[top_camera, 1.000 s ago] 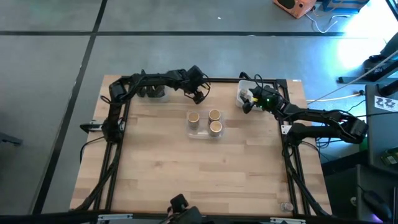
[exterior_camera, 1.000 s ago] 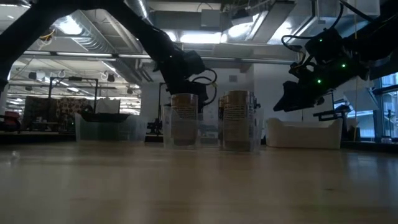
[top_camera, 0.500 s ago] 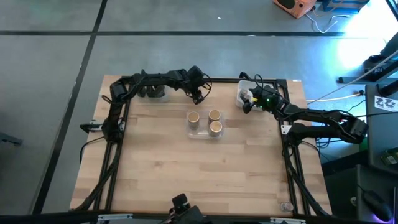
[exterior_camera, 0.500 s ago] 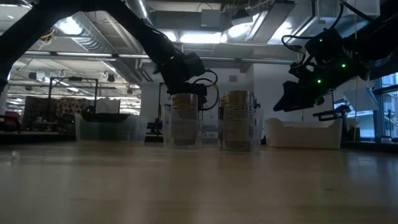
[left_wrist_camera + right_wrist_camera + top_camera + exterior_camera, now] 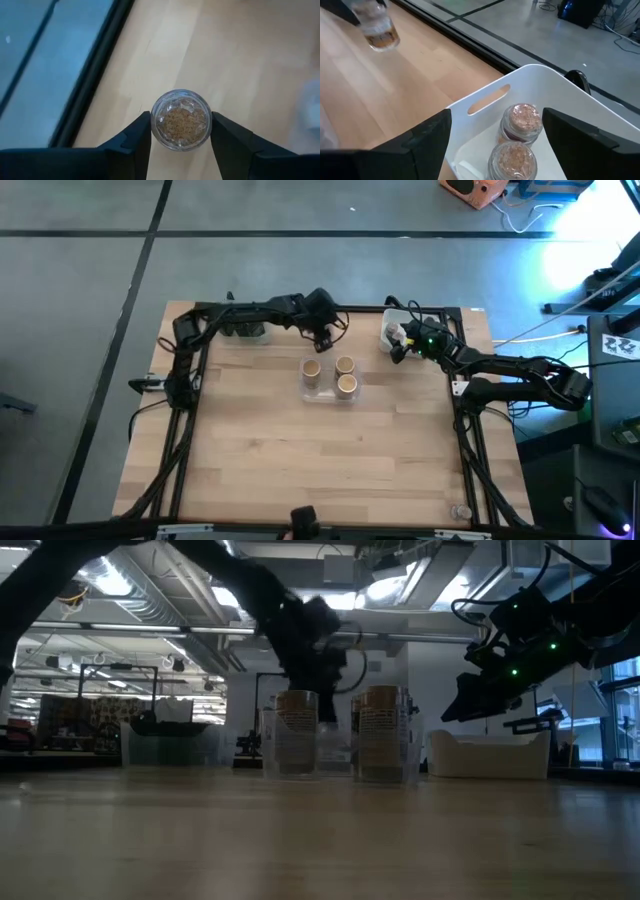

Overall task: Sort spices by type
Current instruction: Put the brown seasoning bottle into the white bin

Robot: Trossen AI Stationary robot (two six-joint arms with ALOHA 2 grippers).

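My left gripper (image 5: 326,337) is shut on a tiny clear round jar (image 5: 181,120) of brown spice, above the table's far middle; the right wrist view shows this jar (image 5: 380,32) off the wood. Three tan cylinders (image 5: 312,369) with pale tops stand in a clear tray at the centre. My right gripper (image 5: 496,114) hangs open over the white tub (image 5: 485,100) at the far right, above two small jars (image 5: 521,120) of pinkish-brown spice that stand on the tub's floor. Dark jars (image 5: 245,330) sit in a clear tub at the far left. My left gripper pinches the tiny jar by its round side wall (image 5: 155,122) between the two fingers (image 5: 137,137), one on each opposite side. The fingers slant down from the table's far left. The jar is lifted clear of the table, its round end with the granules facing the wrist camera.
The clear tray (image 5: 325,395) with the tan cylinders stands just on the near side of my left gripper. The white tub (image 5: 390,325) is close to the far edge. The near half of the wooden table (image 5: 320,470) is bare wood.
My left gripper has risen a little and shifted toward the table's right edge. My right arm has kept still.
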